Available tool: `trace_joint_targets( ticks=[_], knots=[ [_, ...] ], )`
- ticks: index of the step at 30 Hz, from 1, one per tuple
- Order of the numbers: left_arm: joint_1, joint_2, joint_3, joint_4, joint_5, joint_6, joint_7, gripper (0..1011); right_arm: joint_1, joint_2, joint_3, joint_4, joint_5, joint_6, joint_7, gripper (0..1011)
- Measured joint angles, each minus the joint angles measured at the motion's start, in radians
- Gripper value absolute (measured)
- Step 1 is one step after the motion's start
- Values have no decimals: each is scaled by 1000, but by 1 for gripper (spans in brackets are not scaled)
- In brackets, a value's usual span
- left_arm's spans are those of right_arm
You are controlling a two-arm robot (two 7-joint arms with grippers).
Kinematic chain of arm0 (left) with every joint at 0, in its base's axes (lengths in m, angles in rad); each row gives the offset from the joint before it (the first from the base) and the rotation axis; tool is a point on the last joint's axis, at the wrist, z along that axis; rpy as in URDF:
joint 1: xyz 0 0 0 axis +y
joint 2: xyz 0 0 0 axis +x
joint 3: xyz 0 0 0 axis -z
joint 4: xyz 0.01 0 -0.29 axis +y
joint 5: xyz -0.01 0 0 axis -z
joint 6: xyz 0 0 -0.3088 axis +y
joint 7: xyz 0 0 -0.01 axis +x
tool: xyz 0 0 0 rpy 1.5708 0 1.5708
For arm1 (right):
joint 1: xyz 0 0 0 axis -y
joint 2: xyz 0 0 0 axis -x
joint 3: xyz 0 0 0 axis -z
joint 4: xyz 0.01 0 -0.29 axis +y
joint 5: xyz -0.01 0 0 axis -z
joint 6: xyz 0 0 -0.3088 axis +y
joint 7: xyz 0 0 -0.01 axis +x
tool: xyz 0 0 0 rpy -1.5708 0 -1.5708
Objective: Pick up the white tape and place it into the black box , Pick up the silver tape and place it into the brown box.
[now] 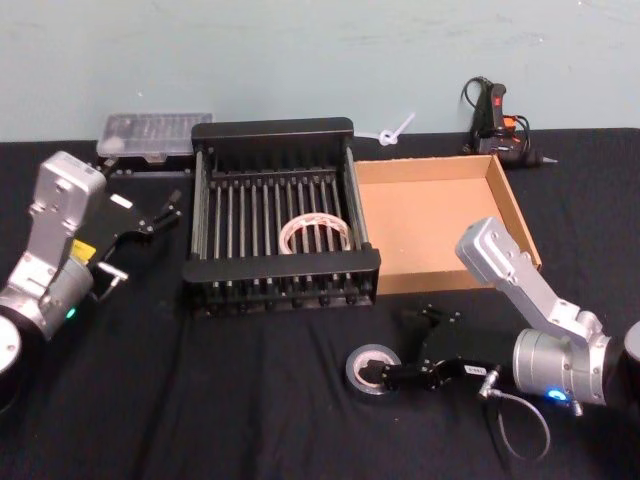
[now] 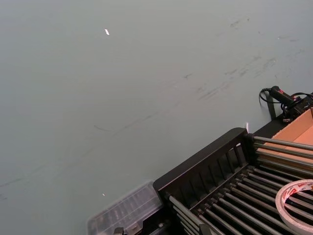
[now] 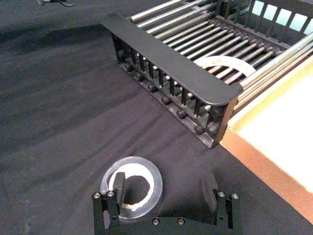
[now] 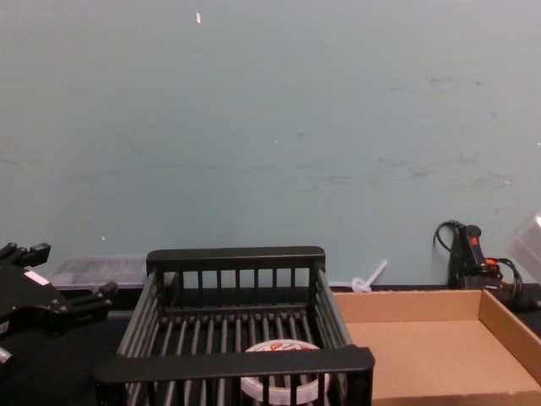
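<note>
While black cloth (image 1: 280,400) covers table | pale green wall (image 4: 270,127) behind

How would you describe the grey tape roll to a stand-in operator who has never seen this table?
Find the black crate on the dark cloth, then look at the cloth in front of its right corner. The grey tape roll lies flat there, one finger of the open right gripper in its hole. The white roll lies inside the crate.

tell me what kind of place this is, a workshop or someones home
Most likely a lab or workshop bench, not a home: a table under black cloth against a scuffed, bare wall, with a power tool and a clear parts case at the back, and a black box and brown box laid out.
</note>
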Motion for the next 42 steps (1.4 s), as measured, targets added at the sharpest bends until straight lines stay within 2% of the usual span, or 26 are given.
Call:
trace_joint_targets(
  ticks=[23, 42],
  knots=[
    [0, 0, 0, 0, 0, 0, 0, 1001, 32, -25, -27, 35, -51, 6, 9, 1000],
    [0, 0, 0, 0, 0, 0, 0, 1001, 34, -30, -26, 39, -62, 13, 8, 1002]
  ],
)
